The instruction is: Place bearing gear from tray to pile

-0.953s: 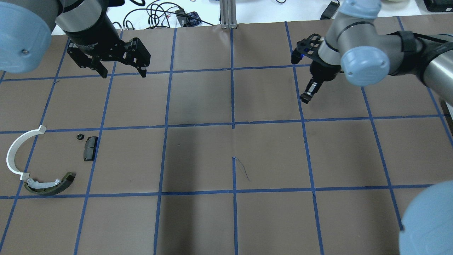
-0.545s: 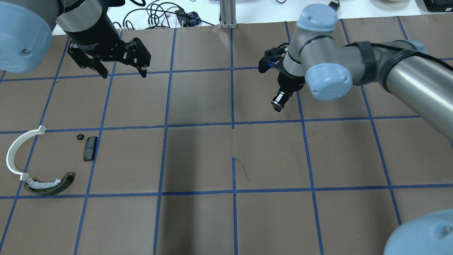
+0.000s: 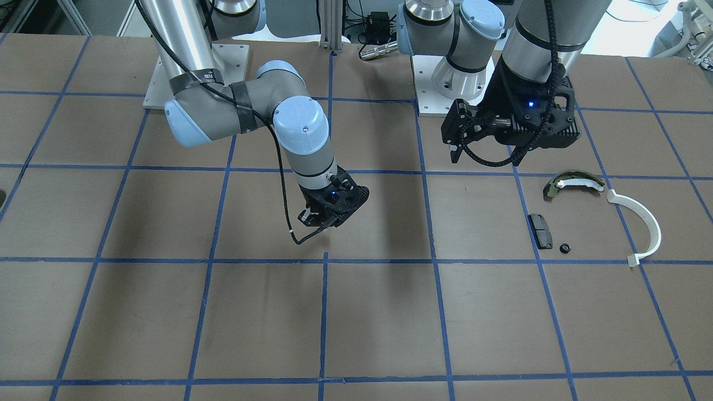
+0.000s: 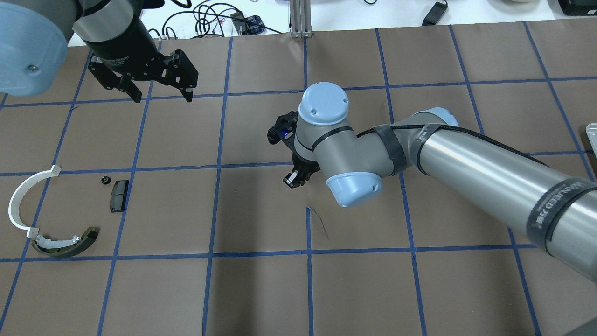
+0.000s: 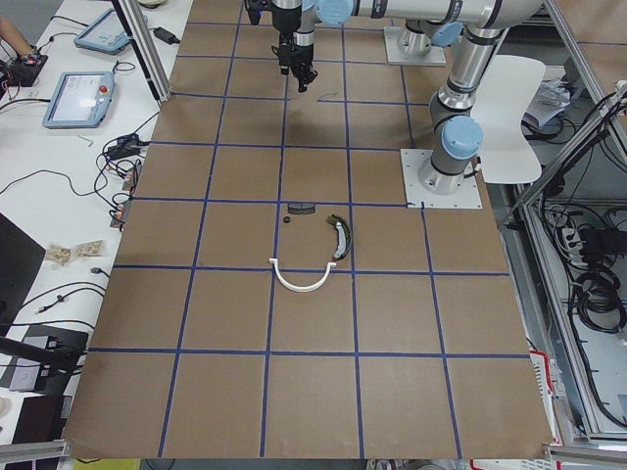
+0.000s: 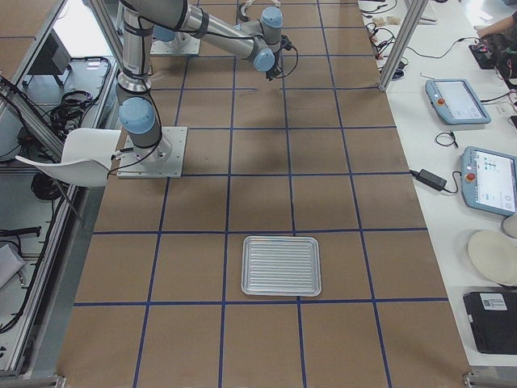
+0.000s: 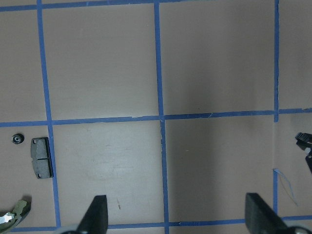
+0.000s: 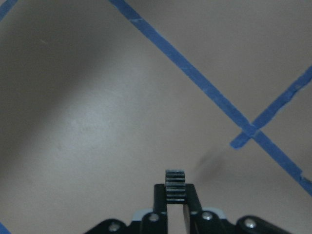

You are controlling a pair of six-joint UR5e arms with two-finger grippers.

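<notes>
White capitals run along the black fabric strap [image 4: 557, 211] wrapped round the right arm's silver metal tube [image 4: 480, 163]; they look like "WANJEED" but cannot be read for sure. One line of white print on the black cylindrical wrist housing [image 4: 119, 58] just above the left gripper [image 4: 164, 99] is too small to read

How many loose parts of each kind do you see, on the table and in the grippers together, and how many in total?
Gears: 2 (the table gear, the held gear in the right gripper)
White arc: 1
Olive-and-white shoe: 1
Black pad: 1
Total: 5
</notes>
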